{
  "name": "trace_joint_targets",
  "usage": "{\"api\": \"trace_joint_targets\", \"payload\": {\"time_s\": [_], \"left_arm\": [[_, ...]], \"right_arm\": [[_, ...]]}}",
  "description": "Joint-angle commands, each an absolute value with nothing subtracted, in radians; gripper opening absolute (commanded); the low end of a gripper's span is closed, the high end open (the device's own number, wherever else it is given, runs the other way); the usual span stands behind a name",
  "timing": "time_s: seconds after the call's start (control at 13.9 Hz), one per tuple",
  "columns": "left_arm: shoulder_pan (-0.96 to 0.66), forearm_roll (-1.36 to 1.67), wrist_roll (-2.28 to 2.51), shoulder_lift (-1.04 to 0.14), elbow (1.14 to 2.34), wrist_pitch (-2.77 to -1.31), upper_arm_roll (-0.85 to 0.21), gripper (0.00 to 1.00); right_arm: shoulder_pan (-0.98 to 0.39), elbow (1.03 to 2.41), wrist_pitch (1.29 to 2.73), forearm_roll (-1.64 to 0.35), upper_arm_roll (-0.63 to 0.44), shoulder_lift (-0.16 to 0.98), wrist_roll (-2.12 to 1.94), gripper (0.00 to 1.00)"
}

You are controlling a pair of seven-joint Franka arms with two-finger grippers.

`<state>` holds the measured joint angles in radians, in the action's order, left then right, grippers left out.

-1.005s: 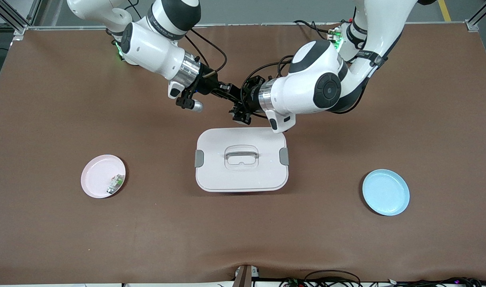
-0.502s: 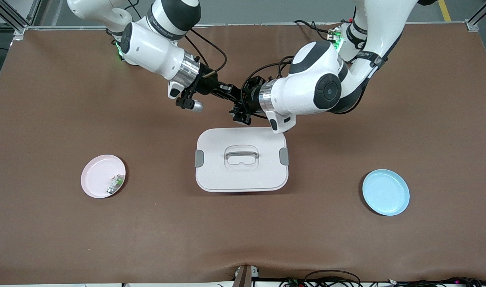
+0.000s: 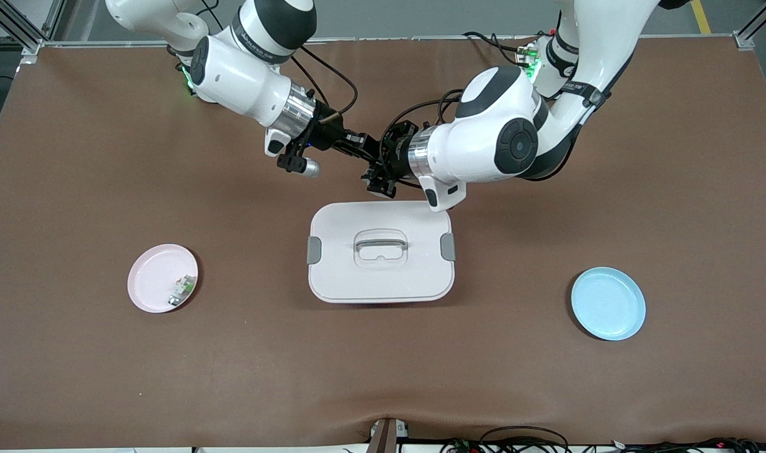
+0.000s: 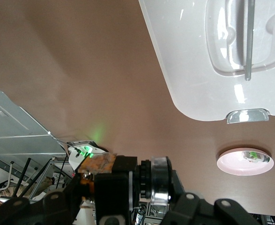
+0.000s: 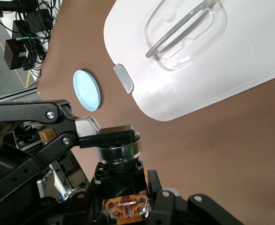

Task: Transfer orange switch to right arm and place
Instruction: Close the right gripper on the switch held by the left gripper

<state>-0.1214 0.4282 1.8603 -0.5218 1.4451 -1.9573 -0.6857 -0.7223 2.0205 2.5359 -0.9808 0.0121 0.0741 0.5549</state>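
Observation:
The orange switch [image 5: 120, 173], a black stub with a silver ring and an orange end [image 5: 126, 206], is held in the air between both grippers. They are over the table, between the white box and the robots' bases. My left gripper [image 3: 377, 168] is shut on its ringed button end, and one finger [image 5: 110, 135] lies over the ring. My right gripper [image 3: 363, 145] is shut on its black body near the orange end, with fingers close on both sides [image 5: 123, 194]. The left wrist view shows the switch [image 4: 128, 180] in my left gripper [image 4: 123, 190].
A white lidded box [image 3: 333, 280] with a handle stands mid-table, nearer the front camera than the grippers. A pink plate [image 3: 149, 274] holding a small green-and-white part [image 3: 182, 289] lies toward the right arm's end. An empty blue plate [image 3: 608, 303] lies toward the left arm's end.
Almost nothing. Both arms stay joined at the switch, with only a slight shift of the wrists.

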Motion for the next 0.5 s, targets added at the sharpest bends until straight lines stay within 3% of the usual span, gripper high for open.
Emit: {"api": "trace_joint_targets", "payload": {"time_s": [0.0,0.07,0.43], "left_arm": [[-0.118,0.446,1.847,-0.528,1.433,-1.962,-0.684,0.78],[-0.120,0.442,1.855,-0.526,1.431,-1.962,-0.684,1.00],[-0.106,0.437,1.859,-0.512,1.431,-1.960,-0.681,1.00]], "right_arm": [[-0.724,2.006,2.528,-0.999,0.003,0.078,0.569,0.00],[-0.724,2.006,2.528,-0.999,0.003,0.078,0.569,0.00],[-0.718,2.008,2.523,-0.999,-0.002,0.075,0.558,0.00]]}}
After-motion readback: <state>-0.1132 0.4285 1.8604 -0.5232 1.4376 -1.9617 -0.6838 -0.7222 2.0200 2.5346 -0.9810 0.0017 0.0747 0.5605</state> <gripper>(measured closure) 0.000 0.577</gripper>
